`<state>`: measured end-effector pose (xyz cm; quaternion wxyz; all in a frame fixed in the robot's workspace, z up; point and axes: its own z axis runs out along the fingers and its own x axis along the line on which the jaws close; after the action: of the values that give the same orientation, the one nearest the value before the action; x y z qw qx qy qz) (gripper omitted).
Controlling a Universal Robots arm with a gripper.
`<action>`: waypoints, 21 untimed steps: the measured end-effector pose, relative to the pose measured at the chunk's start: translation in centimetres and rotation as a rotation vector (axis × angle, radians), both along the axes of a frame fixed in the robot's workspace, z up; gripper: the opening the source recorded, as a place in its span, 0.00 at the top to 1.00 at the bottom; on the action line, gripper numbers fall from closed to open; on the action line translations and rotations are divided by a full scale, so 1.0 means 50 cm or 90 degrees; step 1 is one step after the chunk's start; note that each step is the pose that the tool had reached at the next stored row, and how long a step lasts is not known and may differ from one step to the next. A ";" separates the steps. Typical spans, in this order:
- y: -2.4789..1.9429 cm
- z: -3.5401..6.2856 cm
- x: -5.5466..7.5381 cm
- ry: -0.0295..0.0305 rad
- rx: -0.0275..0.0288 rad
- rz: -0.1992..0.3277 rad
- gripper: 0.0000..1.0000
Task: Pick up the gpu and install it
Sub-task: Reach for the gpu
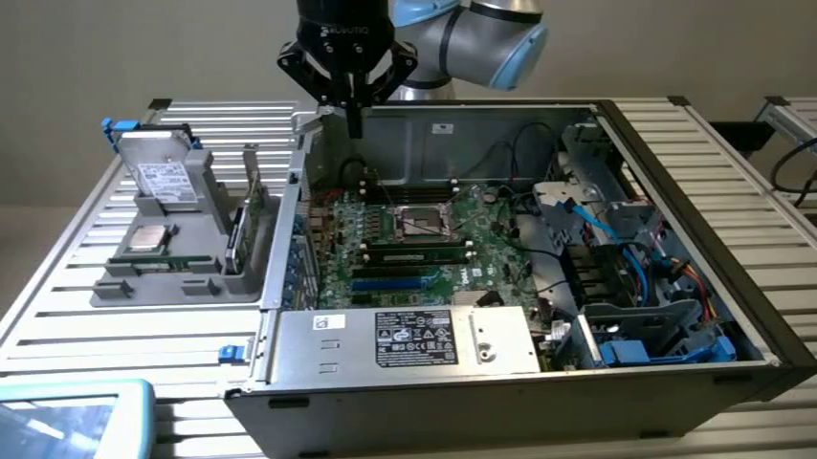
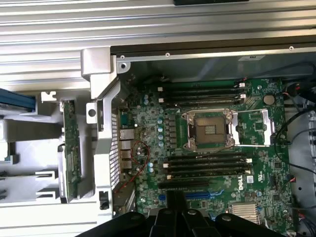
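Observation:
The gpu (image 1: 259,203) stands on edge in a slot of the grey holder tray (image 1: 166,277), at the exterior view's left of the open computer case (image 1: 664,143). In the wrist view the gpu (image 2: 72,148) appears as a thin green strip beside the case's rear bracket wall. My gripper (image 1: 354,117) hangs above the case's far left corner, shut and empty, well above the green motherboard (image 1: 422,239). From the wrist, my gripper (image 2: 176,205) points down over the motherboard (image 2: 217,98) near its expansion slots.
The tray also carries a grey drive with a white label (image 1: 164,178), a processor chip (image 1: 147,237) and a narrow memory stick (image 1: 160,256). Inside the case sit the power supply (image 1: 408,339), cables and blue drive brackets (image 1: 638,344). A blue-framed screen (image 1: 64,416) lies at the near left corner.

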<state>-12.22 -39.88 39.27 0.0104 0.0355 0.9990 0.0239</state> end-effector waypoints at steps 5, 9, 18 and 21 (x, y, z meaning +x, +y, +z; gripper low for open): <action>0.0000 0.000 -0.038 -0.0007 0.0001 0.000 0.89; 0.0001 -0.001 -0.075 -0.0007 0.0001 0.000 0.89; 0.0000 -0.002 -0.156 -0.0008 0.0001 0.000 0.89; 0.0000 -0.003 -0.184 -0.0008 0.0001 0.000 0.89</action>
<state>-21.41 -39.88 39.12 0.0110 0.0353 0.9990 0.0241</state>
